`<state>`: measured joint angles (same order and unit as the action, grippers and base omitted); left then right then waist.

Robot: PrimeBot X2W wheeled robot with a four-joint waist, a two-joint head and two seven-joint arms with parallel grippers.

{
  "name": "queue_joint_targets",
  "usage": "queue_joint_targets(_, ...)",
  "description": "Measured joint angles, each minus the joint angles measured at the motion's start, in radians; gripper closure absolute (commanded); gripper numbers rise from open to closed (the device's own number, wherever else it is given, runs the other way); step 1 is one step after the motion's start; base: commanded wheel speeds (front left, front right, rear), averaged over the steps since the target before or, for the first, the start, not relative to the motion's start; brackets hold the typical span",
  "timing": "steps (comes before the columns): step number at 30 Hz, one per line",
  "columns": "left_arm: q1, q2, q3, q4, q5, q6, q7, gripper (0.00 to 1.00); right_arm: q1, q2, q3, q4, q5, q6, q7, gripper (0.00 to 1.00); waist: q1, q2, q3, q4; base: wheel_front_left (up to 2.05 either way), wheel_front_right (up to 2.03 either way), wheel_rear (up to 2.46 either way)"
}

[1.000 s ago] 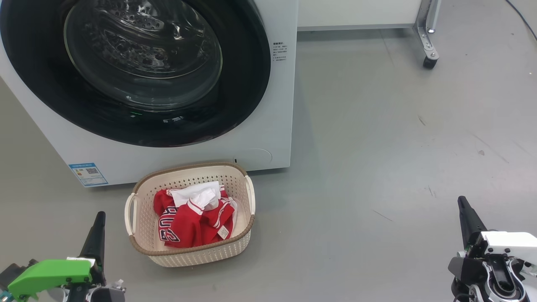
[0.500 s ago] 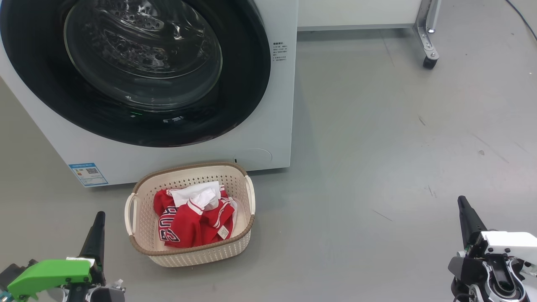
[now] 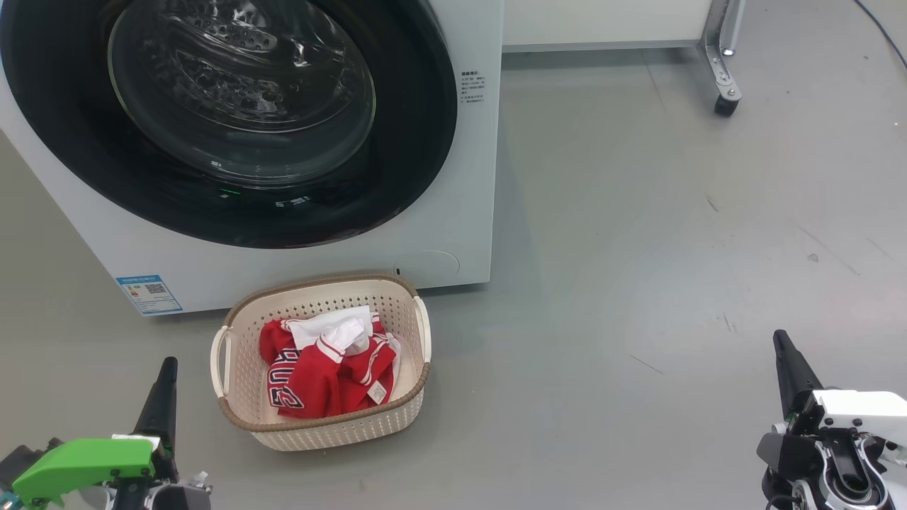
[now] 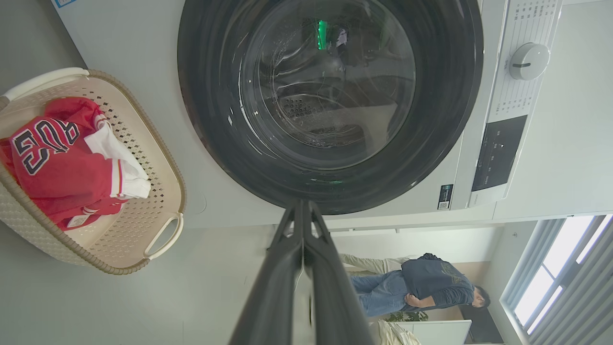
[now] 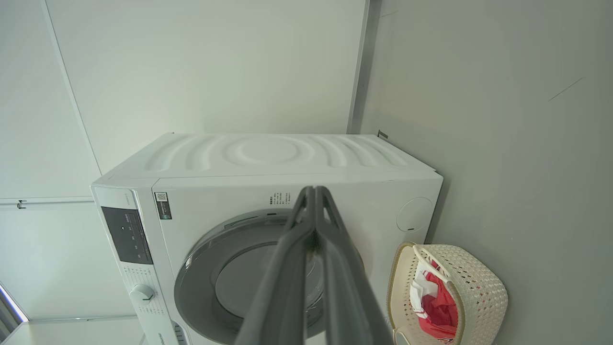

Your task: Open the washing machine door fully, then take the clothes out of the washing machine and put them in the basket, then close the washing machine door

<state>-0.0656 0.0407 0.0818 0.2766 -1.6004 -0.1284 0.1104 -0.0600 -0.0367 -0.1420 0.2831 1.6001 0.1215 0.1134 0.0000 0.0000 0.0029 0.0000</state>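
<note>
Evidently nothing has shifted: washing machine door (image 3: 234,120) shut, red jerseys (image 3: 326,379) in basket (image 3: 322,280), left end effector (image 3: 168,368) and right end effector (image 3: 781,341) pressed together; task likely done.

The smooth grey floor (image 3: 673,248) carries faint dark scuffs, and toward its far right corner a metal leg (image 3: 721,71) on a black caster (image 3: 724,106) stands at the end of a pale panel (image 3: 602,21), a black cable (image 3: 881,30) lying beyond. Plain white wall panels (image 5: 206,72) close the room, and a bright slatted window (image 4: 546,287) lets daylight in near a person (image 4: 426,287) in a dark top and blue trousers.
</note>
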Motion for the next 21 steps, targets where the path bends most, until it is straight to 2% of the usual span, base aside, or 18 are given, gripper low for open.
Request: queue_joint_targets(21, 0.000, 0.000, 0.000, 0.000, 0.000, 0.000, 0.000, 1.00, 0.000, 0.000, 0.001, -0.001, 0.000, 0.000, 0.000, 1.00, 0.0000, 0.0000, 0.000, 0.000, 0.00, 0.00, 0.00)
